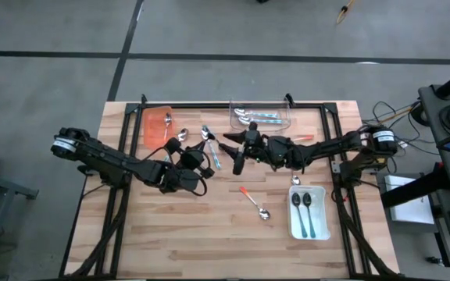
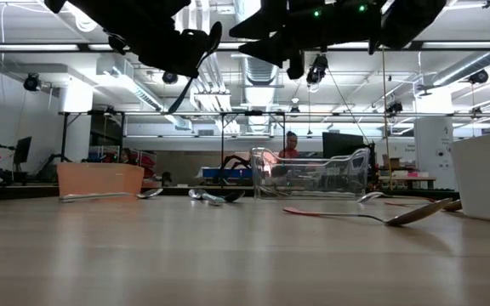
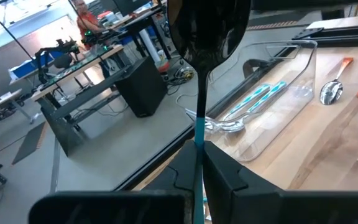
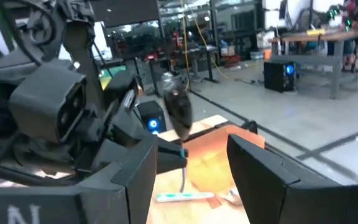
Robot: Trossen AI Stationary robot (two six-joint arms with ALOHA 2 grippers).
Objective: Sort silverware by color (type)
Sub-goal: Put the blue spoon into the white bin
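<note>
My left gripper (image 3: 197, 155) is shut on a teal-handled spoon (image 3: 207, 37) and holds it in the air over the table's middle (image 1: 196, 158); the low view shows that spoon (image 2: 198, 68) high above the tabletop. My right gripper (image 1: 237, 152) hangs open just to the right of it, facing it, with nothing between its fingers (image 4: 201, 152). Teal spoons (image 3: 260, 99) lie in the clear tray (image 1: 260, 117). One spoon (image 1: 168, 121) lies in the orange tray (image 1: 151, 129), and two (image 1: 301, 207) in the white tray (image 1: 323, 230). My left gripper pinches the spoon's teal handle (image 3: 199, 134) between its two fingers. The spoon stands upright across the fingers, and its shiny bowl (image 3: 210, 31) sticks up above them. The spoon is lifted clear of the table.
Loose spoons lie on the wood: an orange-handled one (image 1: 254, 203) near the middle front, two (image 1: 184, 136) (image 1: 211, 144) beside the orange tray, one (image 1: 295, 181) by the white tray, and an orange handle (image 1: 303, 138) under the right arm. The near part of the table is bare wood.
</note>
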